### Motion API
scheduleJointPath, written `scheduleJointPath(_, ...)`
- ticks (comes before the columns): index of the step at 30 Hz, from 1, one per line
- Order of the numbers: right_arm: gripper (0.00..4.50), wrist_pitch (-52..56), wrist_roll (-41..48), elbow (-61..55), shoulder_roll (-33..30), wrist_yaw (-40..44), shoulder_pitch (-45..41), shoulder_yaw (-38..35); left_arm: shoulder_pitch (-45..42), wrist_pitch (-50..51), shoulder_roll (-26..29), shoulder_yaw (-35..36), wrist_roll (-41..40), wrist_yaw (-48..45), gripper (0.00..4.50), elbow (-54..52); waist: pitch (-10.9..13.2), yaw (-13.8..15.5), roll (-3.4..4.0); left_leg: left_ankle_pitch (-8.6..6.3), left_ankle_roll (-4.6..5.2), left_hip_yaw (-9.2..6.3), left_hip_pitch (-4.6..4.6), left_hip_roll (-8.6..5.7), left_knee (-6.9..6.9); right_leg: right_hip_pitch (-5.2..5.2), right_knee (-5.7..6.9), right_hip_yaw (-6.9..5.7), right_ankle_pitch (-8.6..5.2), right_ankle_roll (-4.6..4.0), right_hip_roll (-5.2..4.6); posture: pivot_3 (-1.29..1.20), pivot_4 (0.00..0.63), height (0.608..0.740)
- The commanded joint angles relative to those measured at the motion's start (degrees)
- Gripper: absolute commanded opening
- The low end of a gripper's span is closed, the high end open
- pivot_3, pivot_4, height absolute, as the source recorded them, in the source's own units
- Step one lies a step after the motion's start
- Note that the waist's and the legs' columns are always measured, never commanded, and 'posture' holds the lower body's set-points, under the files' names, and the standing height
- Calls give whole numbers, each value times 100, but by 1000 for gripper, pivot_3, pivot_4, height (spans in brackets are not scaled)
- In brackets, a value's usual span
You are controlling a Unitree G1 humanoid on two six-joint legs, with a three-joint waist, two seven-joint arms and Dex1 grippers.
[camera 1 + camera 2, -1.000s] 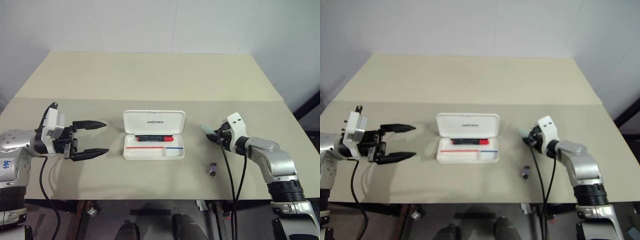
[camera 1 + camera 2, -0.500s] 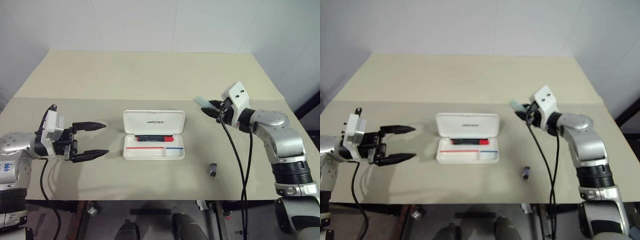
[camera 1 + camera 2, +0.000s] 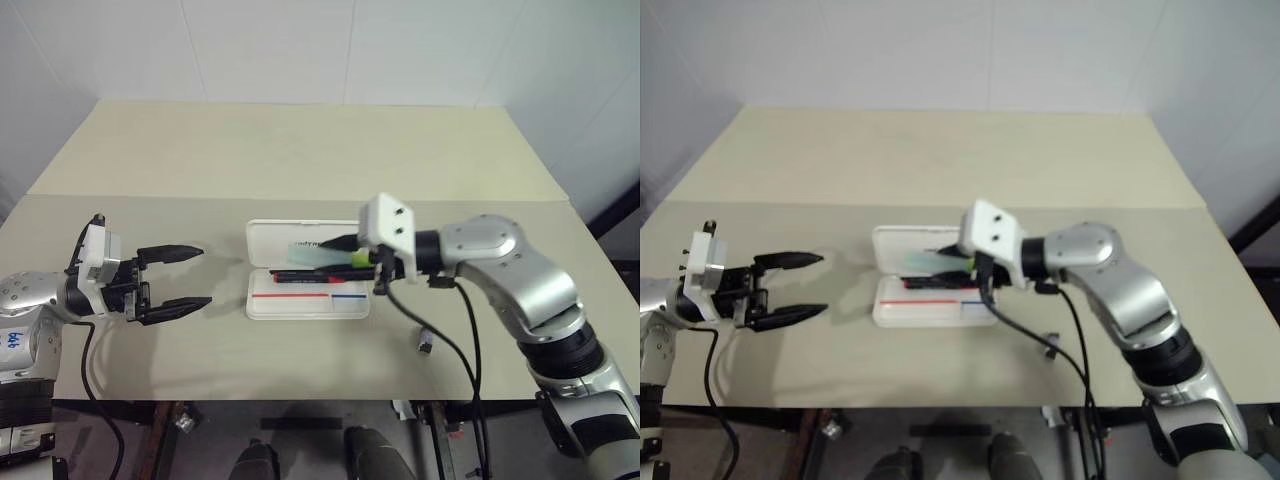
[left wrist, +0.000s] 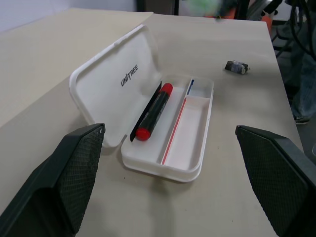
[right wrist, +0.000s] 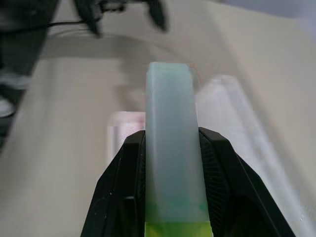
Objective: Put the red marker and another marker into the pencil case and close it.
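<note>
grey block [image 3: 425,341] lies lower right of centre, unused. white case [image 3: 308,297] sits mid-frame, lid propped up so the tray is reachable; red marker [image 3: 310,276] already in its back slot. right claw [image 3: 352,258] clenched on the green highlighter [image 3: 322,255], held lengthwise over the case, likely lining up to drop it in. left claw [image 3: 176,279] at left, spread wide, empty, probably waiting to shut the lid.

Lab: bare beige table [image 3: 300,150], white walls [image 3: 270,50]

Red marker [image 4: 153,111] in open white case [image 4: 189,148]; green highlighter [image 3: 322,256] above it.
</note>
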Motion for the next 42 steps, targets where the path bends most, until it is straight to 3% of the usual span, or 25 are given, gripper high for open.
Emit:
scheduleJointPath(1, 1124, -306, -362, 145, 230, -23, 7, 442, 4, -134, 64, 175, -131, -80, 4500, 17, -1, -1, -1, 0, 0, 0, 0, 0, 0, 0, 0, -1, 0, 0, 0, 0, 150, 740)
scheduleJointPath(9, 1124, -874, -1189, 1203, 1062, -131, -250, 1200, 161, -136, 90, 285, -172, -30, 4500, -154, -1, -21, -1, 0, 0, -3, 0, 1, -1, -3, 3, -6, -2, -4, 0, 0, 150, 740)
scheduleJointPath(17, 1124, -1446, -1624, 2221, 1627, -57, -491, 1243, 420, -82, 104, 440, -258, 55, 4500, -402, -1, -52, -2, 0, -1, -12, 0, 3, -3, -4, 14, -18, -6, -12, -3, 0, 150, 740)
scheduleJointPath(24, 1124, -1720, -1778, 2617, 1695, 151, -609, 1164, 570, -39, 124, 541, -307, 146, 4500, -557, -2, -62, -3, 0, -2, -14, 0, 2, -5, -3, 28, -23, -6, -12, -7, 0, 150, 740)
scheduleJointPath(39, 1124, -1263, -1717, 2248, 1832, 236, -425, 1039, 483, -62, 149, 490, -300, 196, 4500, -491, -2, -145, -3, 0, -2, -15, 1, 1, -4, -3, 31, -26, -6, -12, -7, 0, 150, 740)
scheduleJointPath(40, 1849, -1209, -1717, 2239, 1854, 217, -420, 1022, 479, -64, 149, 488, -298, 195, 4500, -487, -2, -147, -3, 0, -2, -15, 1, 1, -5, -3, 33, -26, -6, -12, -7, 0, 150, 740)
scheduleJointPath(42, 2443, -1145, -1727, 2214, 1871, 194, -406, 1004, 479, -67, 147, 489, -296, 201, 4500, -489, -2, -146, -3, 0, -2, -17, 1, 2, -6, -4, 33, -27, -6, -12, -7, 0, 150, 740)
